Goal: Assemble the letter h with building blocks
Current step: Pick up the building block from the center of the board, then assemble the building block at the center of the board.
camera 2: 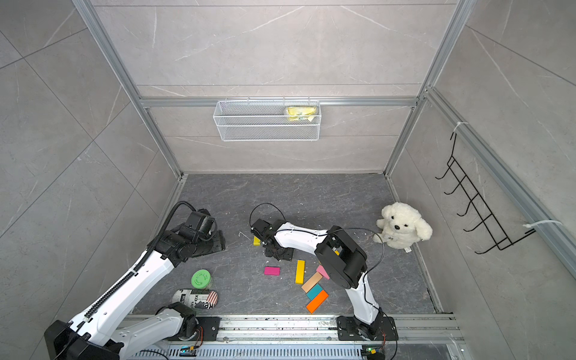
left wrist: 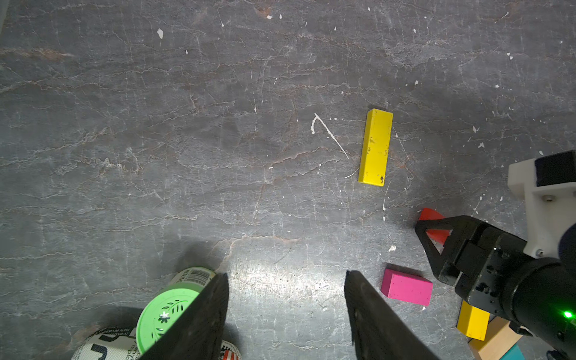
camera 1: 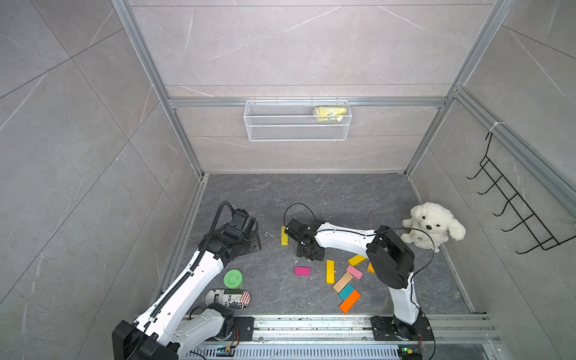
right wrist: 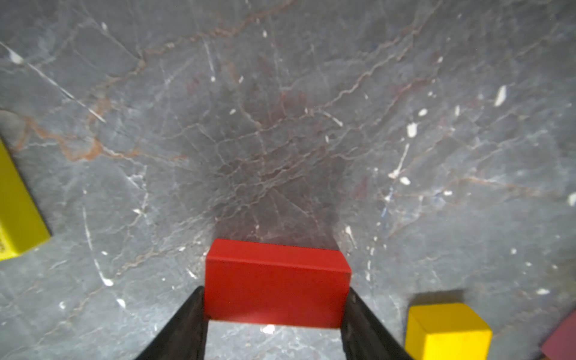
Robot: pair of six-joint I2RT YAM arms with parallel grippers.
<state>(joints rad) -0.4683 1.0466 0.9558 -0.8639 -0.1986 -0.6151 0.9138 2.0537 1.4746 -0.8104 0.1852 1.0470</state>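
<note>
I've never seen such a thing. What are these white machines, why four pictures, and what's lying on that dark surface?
Two white robot arms, the left arm and the right arm, work at a dark table. Both top views look down on the whole scene. The other two pictures come from a camera on each arm's wrist, looking past its jaws. Coloured building blocks lie about: a yellow block, a magenta block, and a cluster of yellow, tan, teal, orange and pink ones. A green-lidded jar, a printed can and a plush dog sit aside. The right arm's jaws grip both sides of a red block. The left arm's jaws stand open and empty.
</note>
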